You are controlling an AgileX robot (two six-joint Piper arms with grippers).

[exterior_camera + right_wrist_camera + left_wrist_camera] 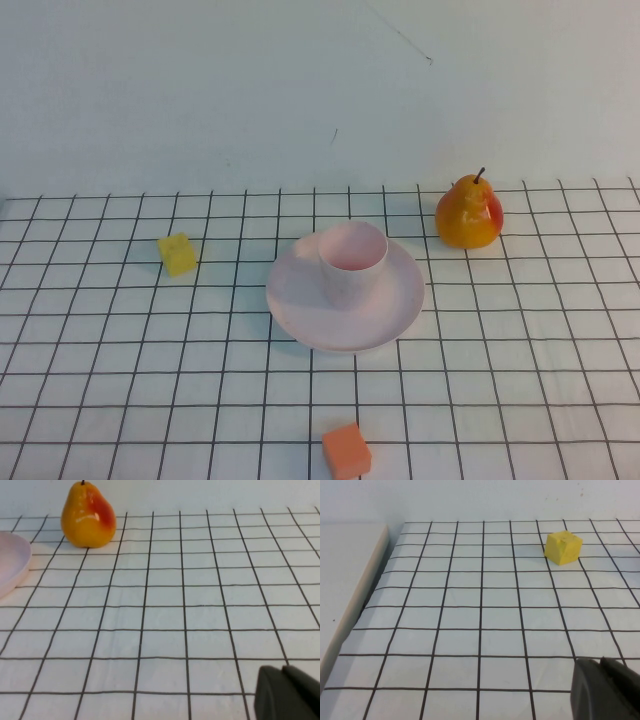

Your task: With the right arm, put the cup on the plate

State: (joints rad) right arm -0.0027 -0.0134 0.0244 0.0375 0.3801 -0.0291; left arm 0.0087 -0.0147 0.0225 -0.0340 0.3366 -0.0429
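Note:
The pale pink cup stands upright on the round pale pink plate in the middle of the table, toward the plate's far side. Neither arm shows in the high view. The plate's edge also shows in the right wrist view; the cup is out of that view. My right gripper is shut and empty, well above the grid cloth, well away from the plate. My left gripper is shut and empty over the cloth on the left side.
A yellow-orange pear stands behind and to the right of the plate, also in the right wrist view. A yellow cube lies to the plate's left, also in the left wrist view. An orange cube lies near the front edge.

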